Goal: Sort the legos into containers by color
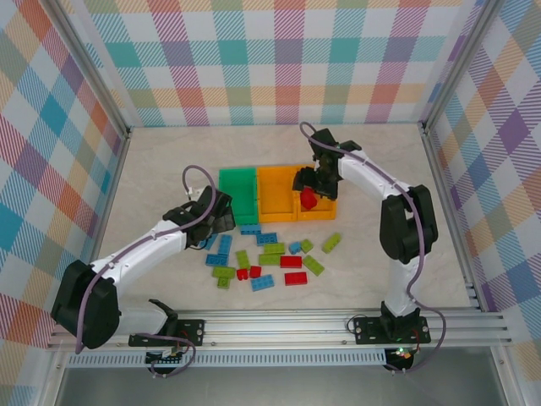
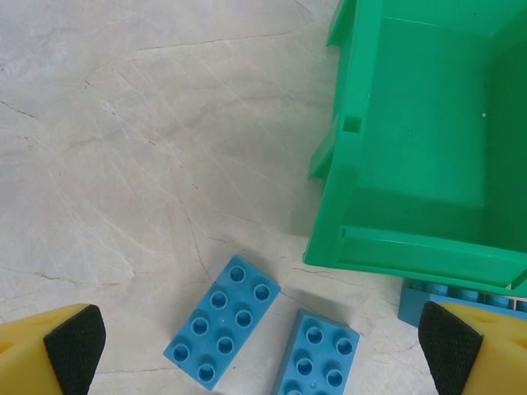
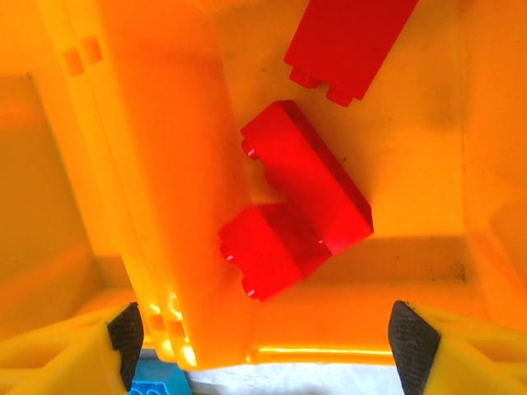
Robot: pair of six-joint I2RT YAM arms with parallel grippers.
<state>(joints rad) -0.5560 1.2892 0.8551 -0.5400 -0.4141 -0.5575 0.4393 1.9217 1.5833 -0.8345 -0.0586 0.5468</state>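
Right tool [image 1: 310, 181] hovers, jaws spread, above the right orange bin [image 1: 326, 212].

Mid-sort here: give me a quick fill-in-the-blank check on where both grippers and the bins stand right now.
The open right gripper hangs over an orange plastic bin holding only ____ studded bricks.
The open left gripper hovers above two small ____ studded plastic bricks on the table.
From the top camera, the green plastic bin sits to the ____ of the two orange bins.
Missing words: red; blue; left.
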